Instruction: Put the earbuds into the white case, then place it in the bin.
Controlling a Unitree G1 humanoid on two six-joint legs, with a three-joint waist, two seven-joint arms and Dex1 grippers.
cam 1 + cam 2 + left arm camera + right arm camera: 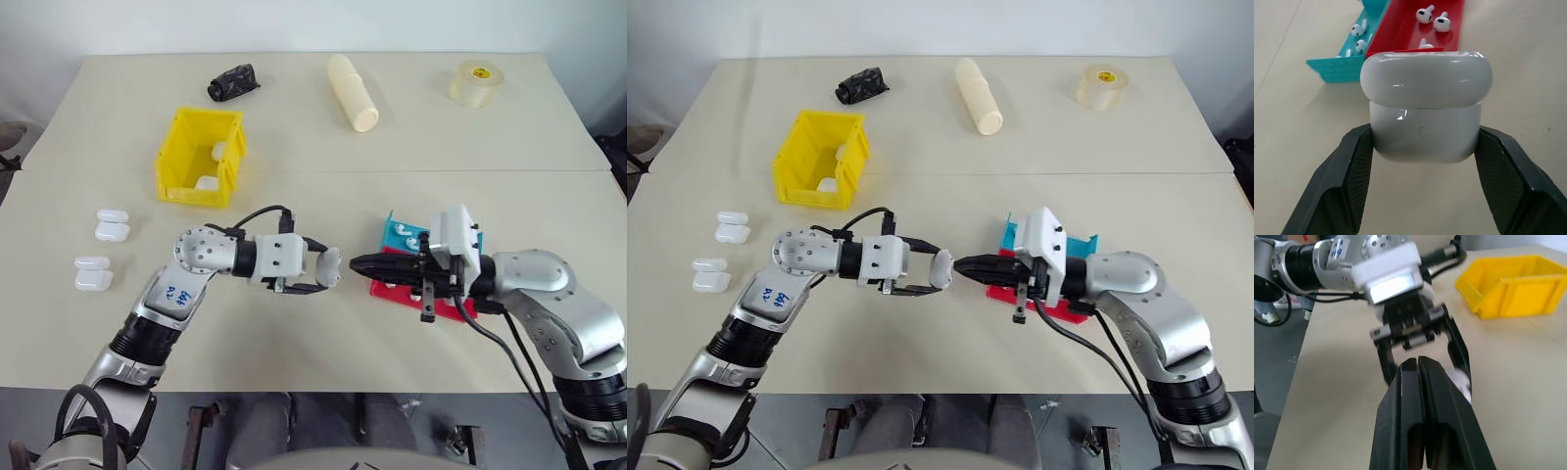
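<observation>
My left gripper (321, 270) is shut on the white case (1425, 112), holding it by its two sides above the table; its rounded lid looks down on the body. My right gripper (357, 262) points at the case from the right with its tip just short of it, its fingers (1418, 382) pressed shut with nothing seen between them. Earbuds (1434, 18) lie loose in a red tray (1400, 24), and others (1357, 30) lie in a teal tray (1332, 68) beside it. The yellow bin (172, 162) stands at the back left with white cases inside.
Two spare white cases (112, 225) (93, 274) lie at the table's left edge. At the back lie a crumpled black object (233, 81), a cream cylinder (353, 91) and a tape roll (476, 83). The trays sit under my right wrist.
</observation>
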